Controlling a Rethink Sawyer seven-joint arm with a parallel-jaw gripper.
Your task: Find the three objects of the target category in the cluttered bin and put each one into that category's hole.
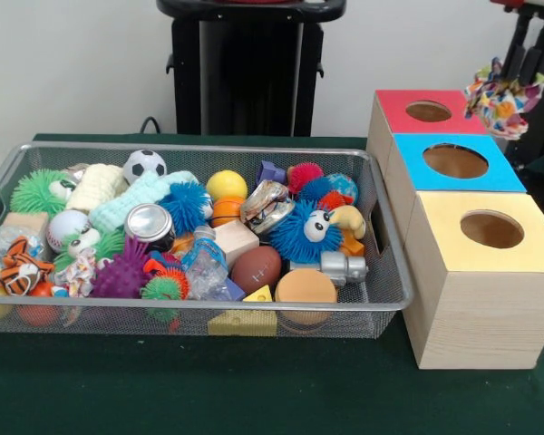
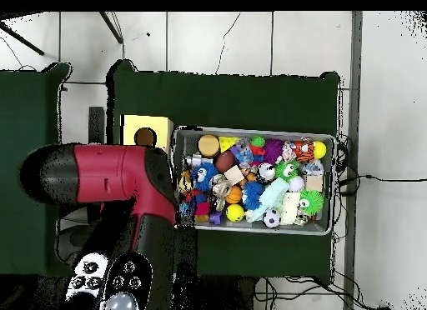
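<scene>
I'm seeing the arm (image 2: 125,198) hanging above the boxes, its gripper closed on a colourful patterned cloth; the wire bin (image 1: 381,299) is sitting untouched beside the yellow-topped box (image 1: 490,272).

toy-crammed bin (image 1: 388,299), few gaps; three box holes (image 1: 455,160) open above.

Red box (image 1: 415,113), blue box (image 1: 449,163), yellow box (image 1: 486,231), black-and-white ball (image 1: 144,165).

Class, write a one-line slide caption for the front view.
Wire bin crammed with toys and balls, beside three wooden boxes with red, blue and yellow holed tops.
</scene>
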